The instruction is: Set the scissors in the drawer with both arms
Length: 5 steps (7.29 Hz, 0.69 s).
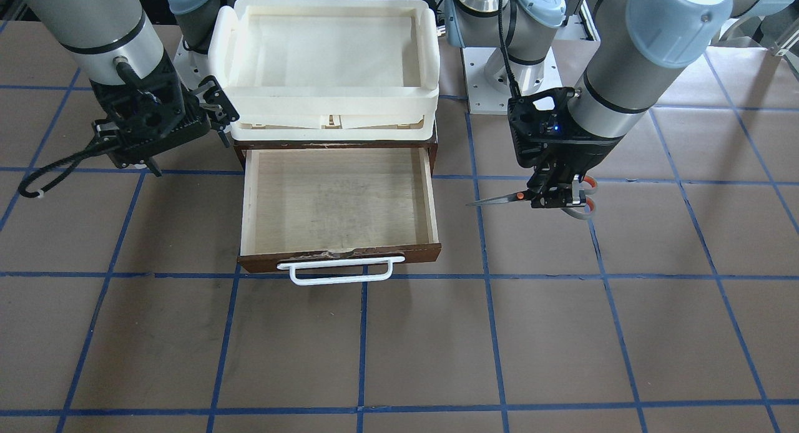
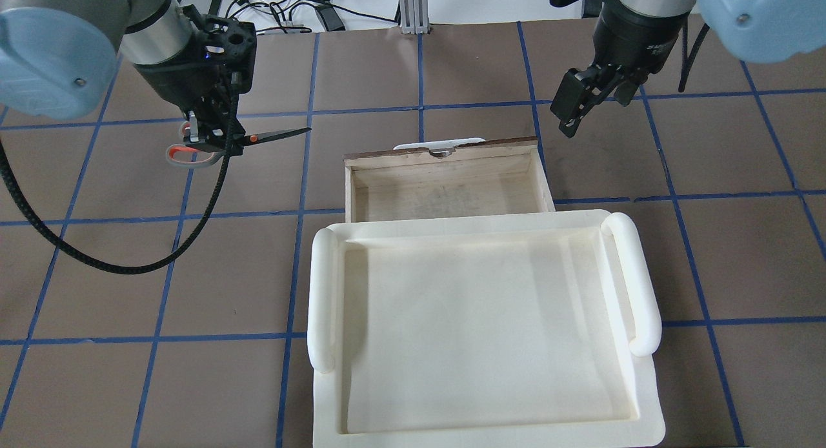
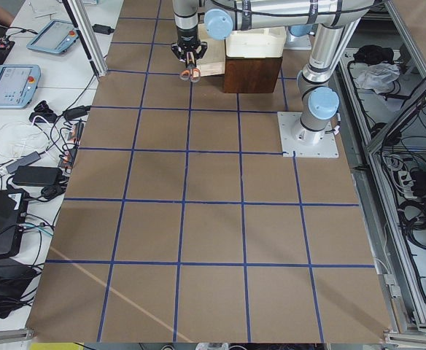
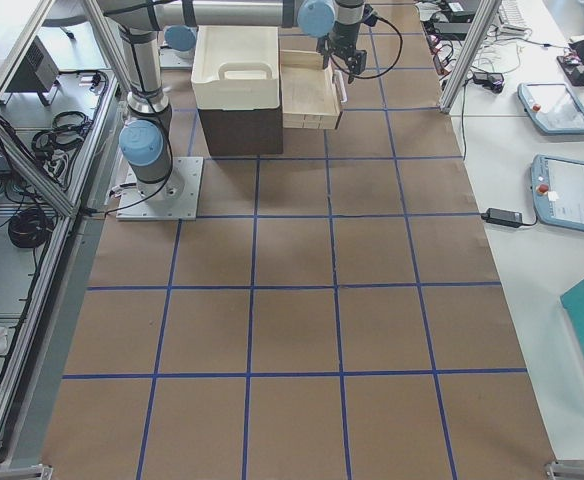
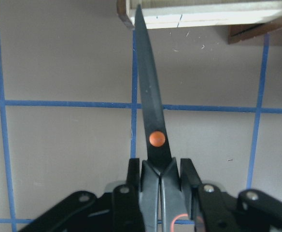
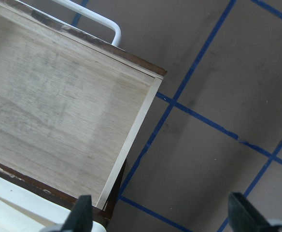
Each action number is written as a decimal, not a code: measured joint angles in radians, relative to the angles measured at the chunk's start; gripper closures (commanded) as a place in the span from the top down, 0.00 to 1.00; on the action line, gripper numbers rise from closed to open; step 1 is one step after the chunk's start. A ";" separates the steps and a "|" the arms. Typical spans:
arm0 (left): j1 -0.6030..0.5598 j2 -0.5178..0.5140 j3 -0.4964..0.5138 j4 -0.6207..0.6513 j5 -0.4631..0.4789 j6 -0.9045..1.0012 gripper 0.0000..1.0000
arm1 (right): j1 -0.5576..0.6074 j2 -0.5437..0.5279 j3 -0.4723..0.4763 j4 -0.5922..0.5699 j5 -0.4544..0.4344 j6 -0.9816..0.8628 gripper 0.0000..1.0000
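My left gripper is shut on the scissors near their pivot and holds them above the table, blades level and pointing at the drawer. They also show in the overhead view and the left wrist view. The drawer is pulled open with an empty pale plywood floor and a white bar handle. My right gripper is open and empty, above the table beside the drawer's other side. The right wrist view shows the drawer's corner between the open fingertips.
A cream-white foam tray sits on top of the dark wooden box, over the drawer's back. A black cable loops from my left arm over the table. The brown table has blue tape grid lines.
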 measured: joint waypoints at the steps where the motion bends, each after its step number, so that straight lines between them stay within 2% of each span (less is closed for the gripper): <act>1: -0.037 -0.025 0.008 0.023 -0.015 -0.027 0.08 | -0.009 -0.027 0.003 0.038 -0.028 0.140 1.00; 3: -0.137 -0.081 0.019 0.088 -0.024 -0.103 0.08 | -0.010 -0.053 0.006 0.085 -0.032 0.373 1.00; 5: -0.243 -0.136 0.031 0.157 -0.035 -0.172 0.08 | 0.000 -0.057 0.006 0.086 0.034 0.511 1.00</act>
